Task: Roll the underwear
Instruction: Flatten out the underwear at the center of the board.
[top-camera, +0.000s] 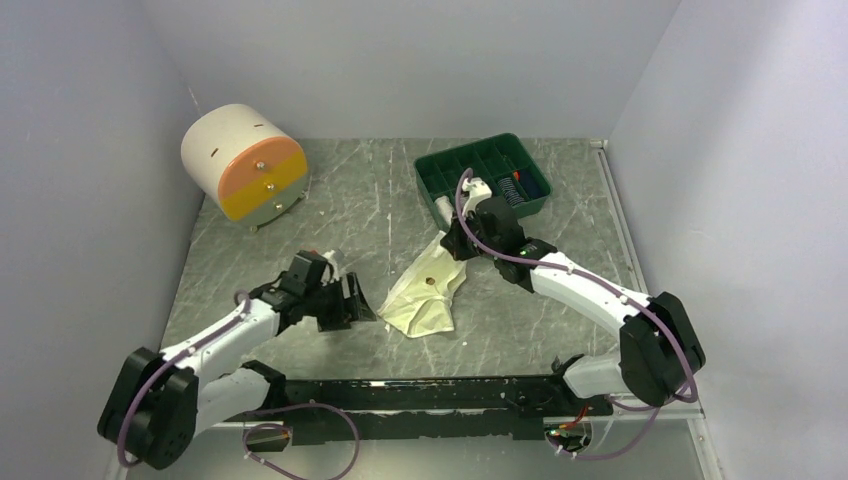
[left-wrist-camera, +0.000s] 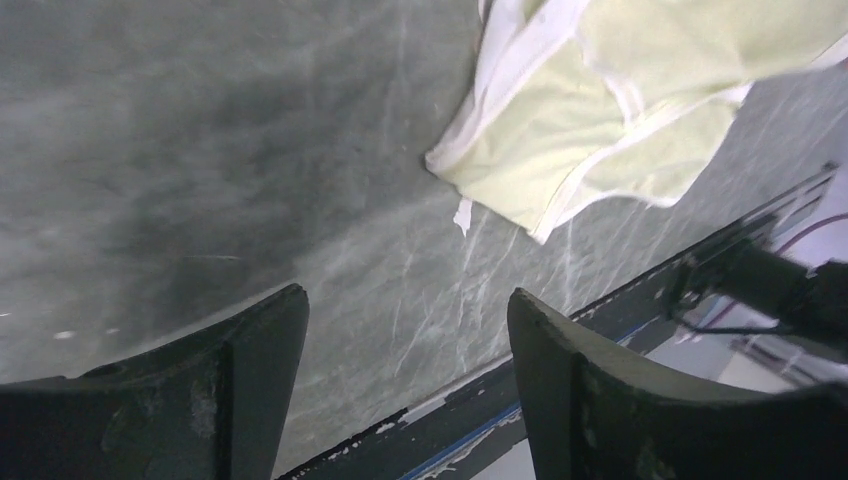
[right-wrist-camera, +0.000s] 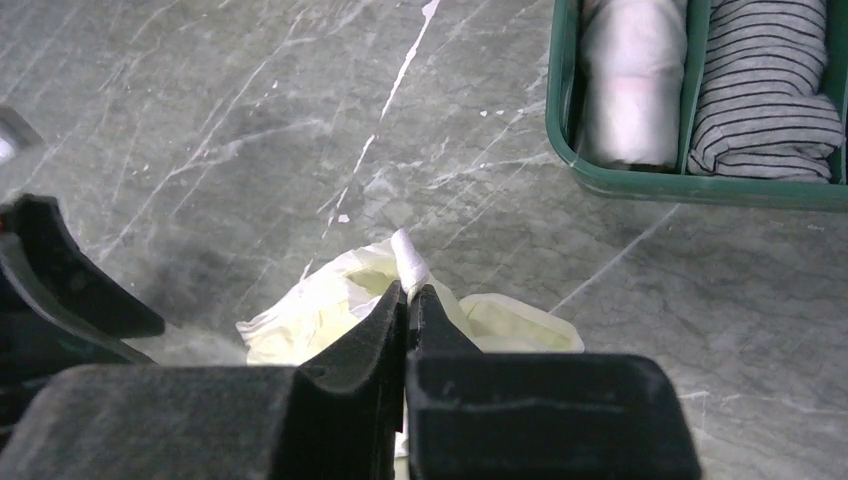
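The cream-white underwear (top-camera: 428, 292) lies crumpled mid-table, its far end lifted. My right gripper (top-camera: 458, 240) is shut on that far edge; in the right wrist view (right-wrist-camera: 408, 290) a white waistband strip (right-wrist-camera: 410, 258) sticks up between the closed jaws, the cloth (right-wrist-camera: 320, 310) hanging below. My left gripper (top-camera: 362, 302) is open and empty just left of the cloth's near end; the left wrist view (left-wrist-camera: 405, 300) shows bare table between its fingers and the underwear (left-wrist-camera: 620, 120) beyond them. A white roll with a faint pink tint (right-wrist-camera: 630, 85) lies in the tray.
A green divided tray (top-camera: 440, 195) stands at the back right, holding rolled garments, one striped grey (right-wrist-camera: 765, 95). A white and orange cylinder (top-camera: 243, 160) stands at the back left. A black rail (top-camera: 420, 392) runs along the near table edge.
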